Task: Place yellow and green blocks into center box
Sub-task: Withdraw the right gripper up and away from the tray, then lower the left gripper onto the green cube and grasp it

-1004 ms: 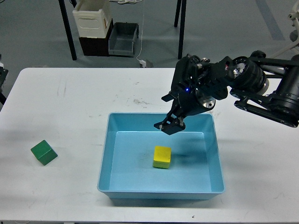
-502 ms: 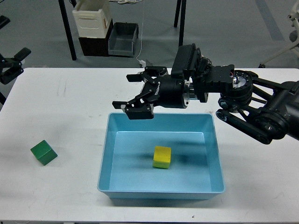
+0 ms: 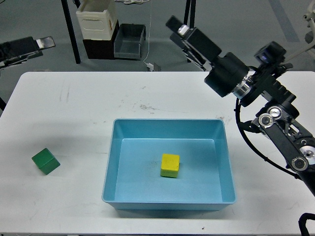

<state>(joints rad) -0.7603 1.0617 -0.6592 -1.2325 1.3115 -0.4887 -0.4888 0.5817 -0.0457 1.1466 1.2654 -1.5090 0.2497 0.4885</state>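
Observation:
The yellow block [image 3: 170,165] lies on the floor of the blue center box [image 3: 110,172], near its middle. The green block [image 3: 46,161] lies on the white table, left of the box. My right gripper [image 3: 178,27] is raised high above the table, pointing up and left, open and empty. My left gripper [image 3: 30,49] comes in at the top left, beyond the table's far left corner. Its fingers look apart and hold nothing. Both grippers are far from both blocks.
The white table [image 3: 74,113] carries only the box and the green block. My right arm's links [image 3: 275,123] hang over the table's right side. Behind the table stand table legs, a cream crate [image 3: 97,19] and a grey bin [image 3: 130,42] on the floor.
My right gripper swung almost straight up from over the box's far rim to high above the table. My left gripper moved further into view at the top left. The blocks stayed put.

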